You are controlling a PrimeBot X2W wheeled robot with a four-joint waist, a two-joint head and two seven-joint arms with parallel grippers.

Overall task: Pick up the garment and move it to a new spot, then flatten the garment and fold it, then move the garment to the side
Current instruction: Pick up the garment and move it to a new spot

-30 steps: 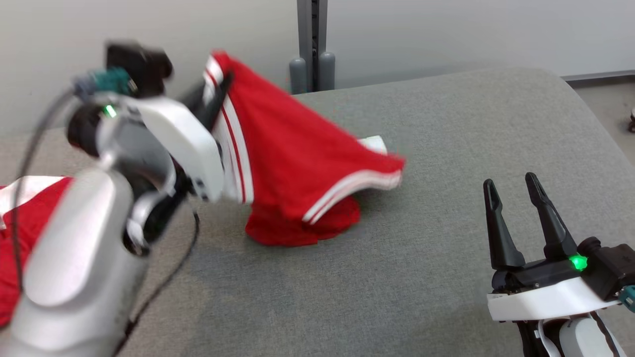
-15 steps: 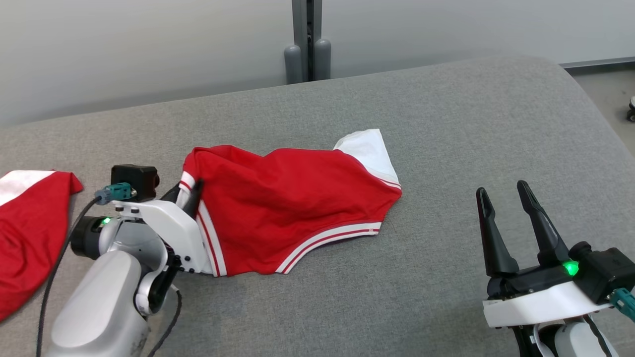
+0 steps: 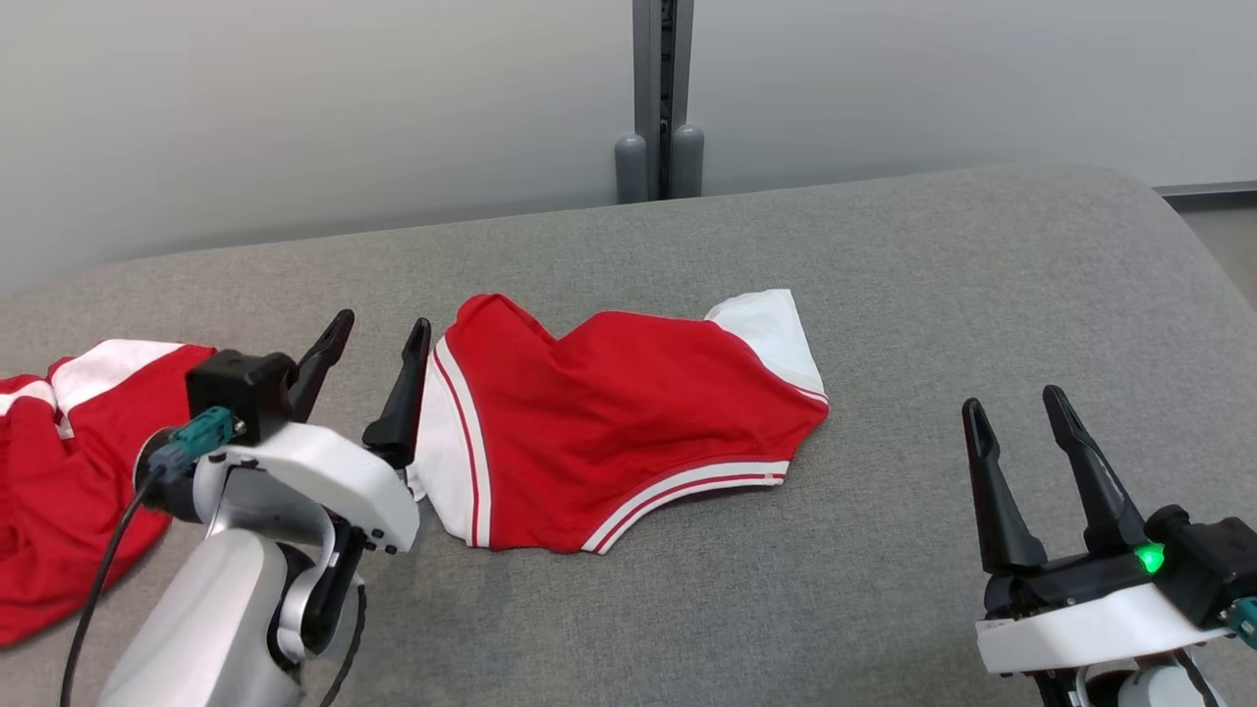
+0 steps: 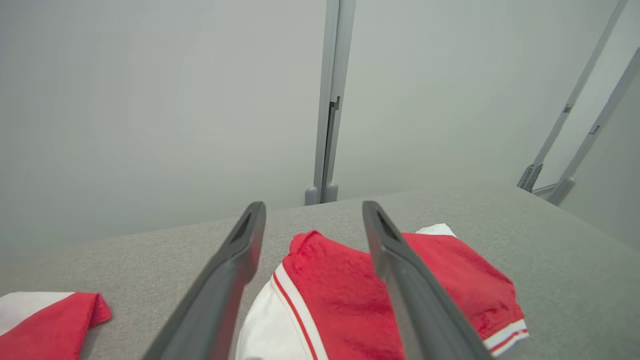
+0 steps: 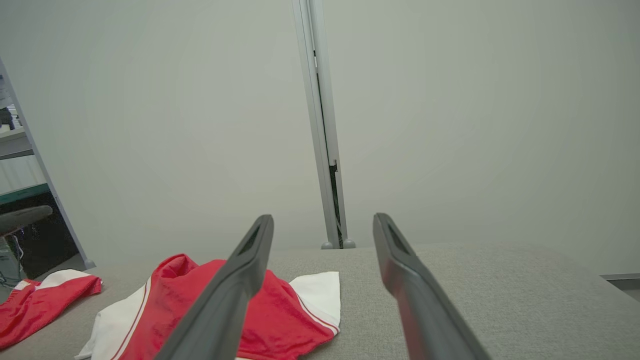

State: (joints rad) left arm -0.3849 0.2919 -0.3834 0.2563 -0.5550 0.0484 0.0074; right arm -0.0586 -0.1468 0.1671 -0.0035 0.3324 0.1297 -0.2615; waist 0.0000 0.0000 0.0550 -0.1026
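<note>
2 sets of long, dark, tapered fingers stand spread and empty: the right gripper [image 3: 1011, 399] nearest, the left gripper [image 3: 383, 322] just beside the garment [image 3: 609, 422], at its white striped band. The soft red garment lies rumpled on the coarse grey woven cushion [image 3: 933, 295], with another red cloth [image 3: 59, 491] at the left and a smooth pale wall [image 3: 295, 118] beyond.

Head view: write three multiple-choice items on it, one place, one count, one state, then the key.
1. Where does the spread garment lie?
A) on the grey cushion beside the left hand
B) on the floor
C) on the post
2. How many red garments show?
A) one
B) two
C) four
3. The left hand is:
A) open, empty
B) shut on cloth
C) shut on cable
1A, it lies flat on the cushion; 2B, a second garment lies far left; 3A, its fingers stand apart, nothing between.
</note>
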